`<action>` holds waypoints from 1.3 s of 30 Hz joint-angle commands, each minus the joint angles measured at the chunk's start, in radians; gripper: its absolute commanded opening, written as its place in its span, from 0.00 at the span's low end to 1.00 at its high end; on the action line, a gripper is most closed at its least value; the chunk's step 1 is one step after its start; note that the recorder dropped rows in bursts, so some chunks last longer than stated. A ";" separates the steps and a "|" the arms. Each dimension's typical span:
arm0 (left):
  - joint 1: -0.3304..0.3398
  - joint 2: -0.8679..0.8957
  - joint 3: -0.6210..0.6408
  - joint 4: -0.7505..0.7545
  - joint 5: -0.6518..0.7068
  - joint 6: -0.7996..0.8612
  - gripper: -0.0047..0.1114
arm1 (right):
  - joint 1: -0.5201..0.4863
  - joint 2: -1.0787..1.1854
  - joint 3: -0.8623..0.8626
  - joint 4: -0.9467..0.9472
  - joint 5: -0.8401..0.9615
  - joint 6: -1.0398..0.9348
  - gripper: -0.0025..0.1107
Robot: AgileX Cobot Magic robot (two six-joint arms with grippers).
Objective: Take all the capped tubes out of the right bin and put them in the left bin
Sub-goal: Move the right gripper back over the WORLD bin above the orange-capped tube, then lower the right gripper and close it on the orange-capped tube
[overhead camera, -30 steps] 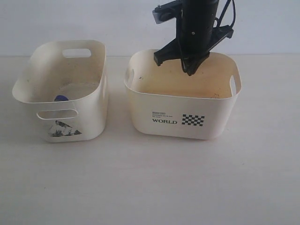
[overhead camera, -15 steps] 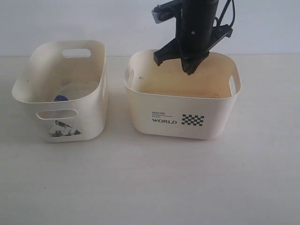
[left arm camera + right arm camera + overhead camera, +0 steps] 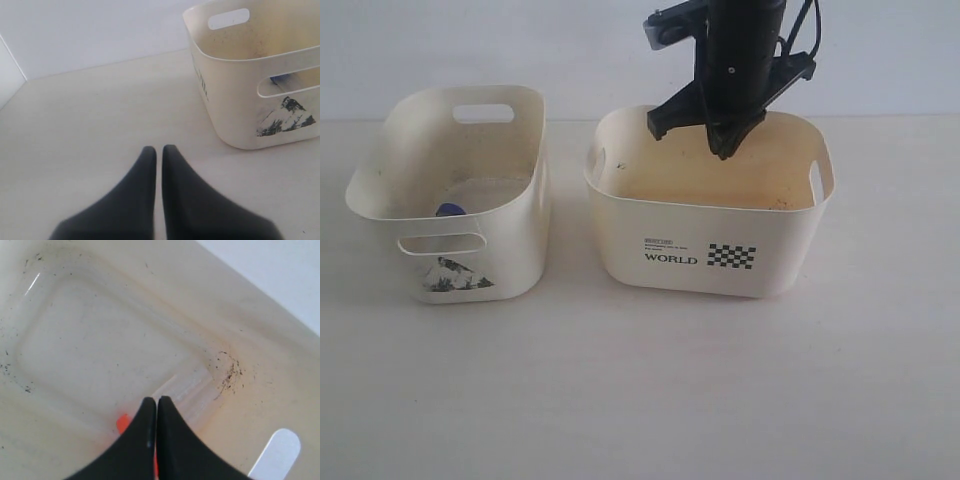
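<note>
Pale counter (image 3: 640,400) meeting a plain white wall (image 3: 520,40) along its far edge; two cream bins stand side by side close to that edge.

Orange-red-capped tube (image 3: 182,387): a clear tube lying flat on the speckled floor of the right bin (image 3: 780,240), the wide one marked "WORLD" with a checkered patch on its front. In the right wrist view its cap shows just beside the finger flanks and the body runs out past the tips. No other tube can be made out in this bin.

Blue cap (image 3: 448,209): lies low inside the left bin (image 3: 510,250), the narrower, taller one with a dark picture on its front, standing toward the counter's left edge. The left wrist view shows the same blue patch (image 3: 282,78) through the slot handle (image 3: 287,87); the tube body under it is too faint to trace.

Right gripper (image 3: 725,148): hangs point-down over the far rim of the right bin, above its floor — fingers pressed together with no gap, nothing between them; the tube lies below and apart.

Left gripper (image 3: 156,150): seen only by its own camera, over bare counter near the left bin's outer wall — fingers drawn together to a hairline slit, holding nothing.
</note>
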State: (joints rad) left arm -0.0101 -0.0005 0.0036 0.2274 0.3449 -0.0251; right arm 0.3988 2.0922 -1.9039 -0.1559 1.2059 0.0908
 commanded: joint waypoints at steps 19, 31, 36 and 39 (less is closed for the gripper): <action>0.000 0.000 -0.004 0.001 -0.003 -0.010 0.08 | -0.010 0.074 -0.003 0.021 0.015 0.105 0.11; 0.000 0.000 -0.004 0.001 -0.003 -0.010 0.08 | -0.010 0.118 -0.003 -0.003 -0.010 0.345 0.64; 0.000 0.000 -0.004 0.001 -0.003 -0.010 0.08 | -0.010 0.118 -0.003 -0.056 -0.003 0.371 0.64; 0.000 0.000 -0.004 0.001 -0.003 -0.010 0.08 | -0.010 0.130 -0.003 -0.112 0.015 0.398 0.64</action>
State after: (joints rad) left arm -0.0101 -0.0005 0.0036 0.2274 0.3449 -0.0251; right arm 0.3967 2.2144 -1.9039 -0.2095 1.2046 0.4605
